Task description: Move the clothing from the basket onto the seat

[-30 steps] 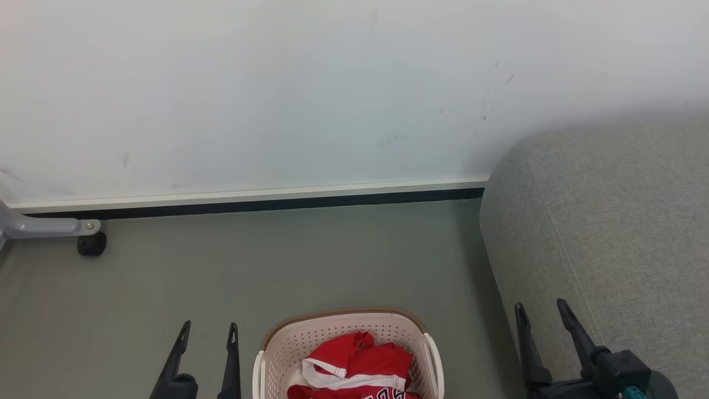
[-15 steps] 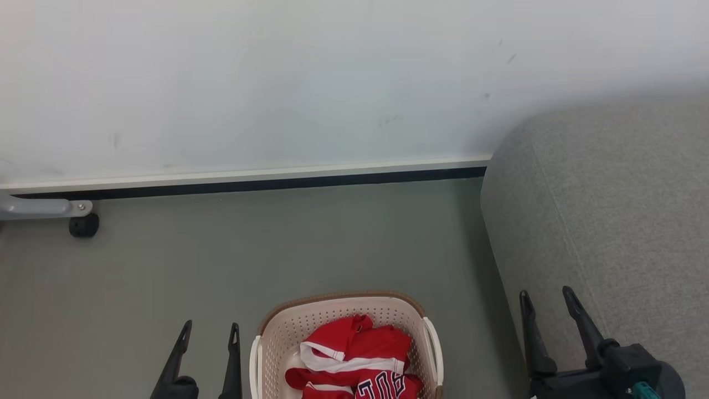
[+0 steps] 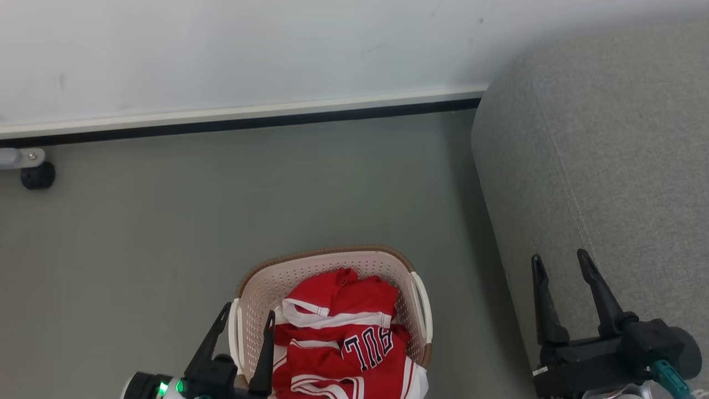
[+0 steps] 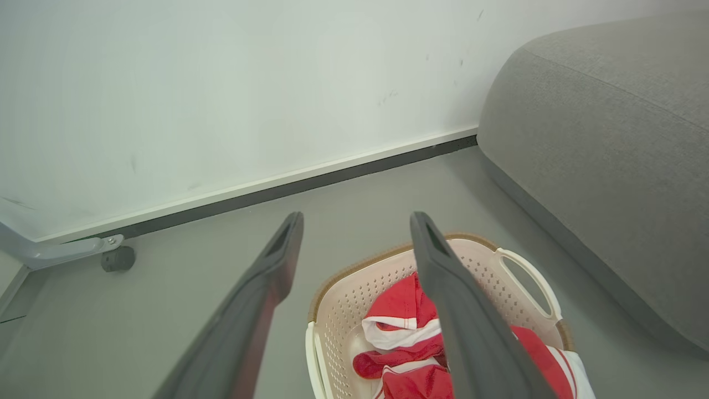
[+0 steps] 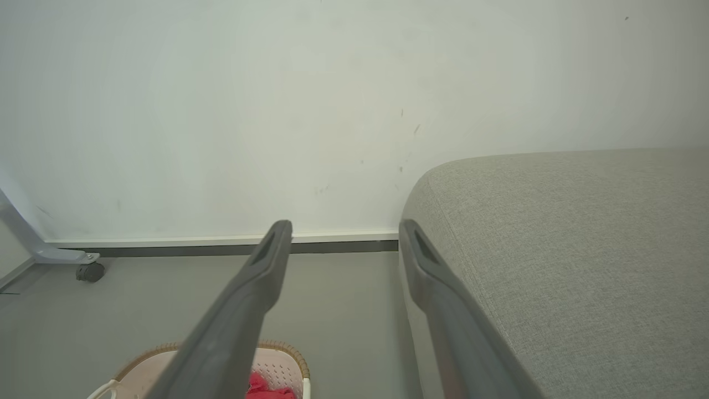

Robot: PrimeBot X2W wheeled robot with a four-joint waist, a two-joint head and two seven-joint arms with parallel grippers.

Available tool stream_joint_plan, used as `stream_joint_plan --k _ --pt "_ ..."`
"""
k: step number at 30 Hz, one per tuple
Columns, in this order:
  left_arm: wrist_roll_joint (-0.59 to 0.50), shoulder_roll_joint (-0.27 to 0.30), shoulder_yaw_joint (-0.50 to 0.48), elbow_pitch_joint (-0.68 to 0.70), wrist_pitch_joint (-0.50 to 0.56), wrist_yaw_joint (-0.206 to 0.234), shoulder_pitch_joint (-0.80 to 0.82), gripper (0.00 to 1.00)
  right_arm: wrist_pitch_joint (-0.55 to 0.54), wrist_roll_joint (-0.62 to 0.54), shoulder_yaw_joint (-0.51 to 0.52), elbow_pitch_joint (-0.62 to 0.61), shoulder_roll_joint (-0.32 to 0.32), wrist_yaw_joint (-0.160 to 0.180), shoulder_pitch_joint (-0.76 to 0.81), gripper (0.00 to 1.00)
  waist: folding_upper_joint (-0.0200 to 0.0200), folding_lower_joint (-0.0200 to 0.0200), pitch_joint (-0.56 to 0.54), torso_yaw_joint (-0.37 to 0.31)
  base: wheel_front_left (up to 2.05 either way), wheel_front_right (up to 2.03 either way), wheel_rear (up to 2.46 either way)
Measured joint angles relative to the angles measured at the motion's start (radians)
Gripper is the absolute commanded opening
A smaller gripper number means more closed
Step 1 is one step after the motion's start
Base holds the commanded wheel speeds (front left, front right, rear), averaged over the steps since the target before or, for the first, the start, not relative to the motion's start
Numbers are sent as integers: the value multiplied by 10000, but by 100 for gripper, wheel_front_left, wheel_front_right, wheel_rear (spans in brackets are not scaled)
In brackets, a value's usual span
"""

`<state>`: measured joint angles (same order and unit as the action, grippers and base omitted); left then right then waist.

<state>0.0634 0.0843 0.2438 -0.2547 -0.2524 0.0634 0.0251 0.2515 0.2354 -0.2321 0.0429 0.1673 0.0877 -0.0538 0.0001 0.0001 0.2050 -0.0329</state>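
Looking further down than a second ago: the whole head view shifted, so a tilt of the camera and no move of the things, with more of the basket and of the clothing in sight, dark lettering showing on top. Against the basket, though, a real change: left gripper brought in from well to its side to right at the left rim, one finger overlapping the perforated wall. Reads as the opening of the reach; nothing lifted yet, red heap lying inside the basket on the floor, no cloth on the visible part of the seat just to the right. Jaws spread wide and empty, fingers angled forward and down toward the heap in the left wrist view. Same for the right gripper — spread, empty, held up over the seat's rounded flank.
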Motion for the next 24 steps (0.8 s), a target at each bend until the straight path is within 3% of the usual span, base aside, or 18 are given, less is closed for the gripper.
stream_joint_plan --k 12,24 --pt "-405 -234 899 -1657 502 -205 1944 100 52 -58 322 -761 -6 2 -556 100 1 1 1519 -588 0 0 0" --pt "-738 -278 1037 -3239 988 -176 3623 100 52 -203 334 -1586 -38 -61 -1833 100 1 2 3227 -1175 0 0 0"
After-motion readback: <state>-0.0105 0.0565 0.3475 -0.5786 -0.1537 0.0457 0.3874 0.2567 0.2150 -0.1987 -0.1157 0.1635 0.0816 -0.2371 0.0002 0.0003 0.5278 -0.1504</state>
